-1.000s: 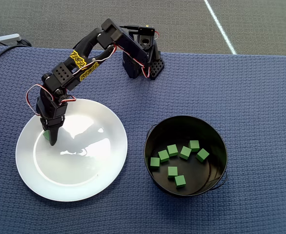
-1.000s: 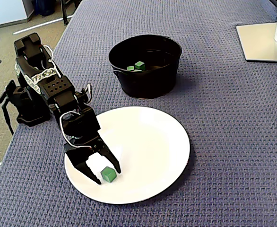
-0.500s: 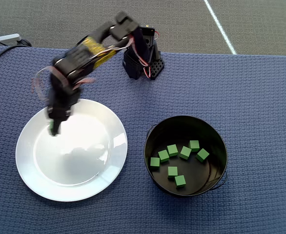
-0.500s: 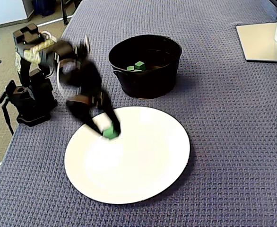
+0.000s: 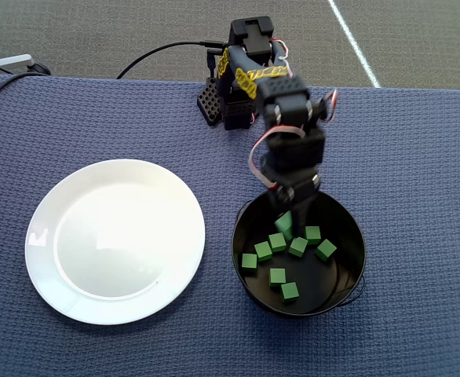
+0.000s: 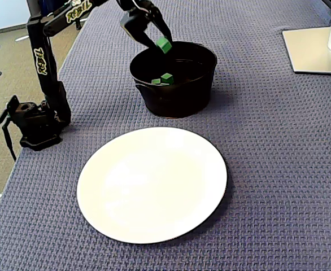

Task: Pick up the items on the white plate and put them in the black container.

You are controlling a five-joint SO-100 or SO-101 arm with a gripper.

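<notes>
A green cube (image 6: 164, 44) sits clenched between the fingers of the hand (image 6: 161, 42), above the bucket's (image 6: 177, 99) rim. Eight cubes (image 5: 278, 276) lie inside the bucket; the plate (image 5: 96, 298) is bare.

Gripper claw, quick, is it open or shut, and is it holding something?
Gripper: shut on a green cube, held above the black container.

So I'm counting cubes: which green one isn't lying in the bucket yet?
The green cube pinched in the end effector, held above the black bucket's rim; the others lie on its floor.
</notes>
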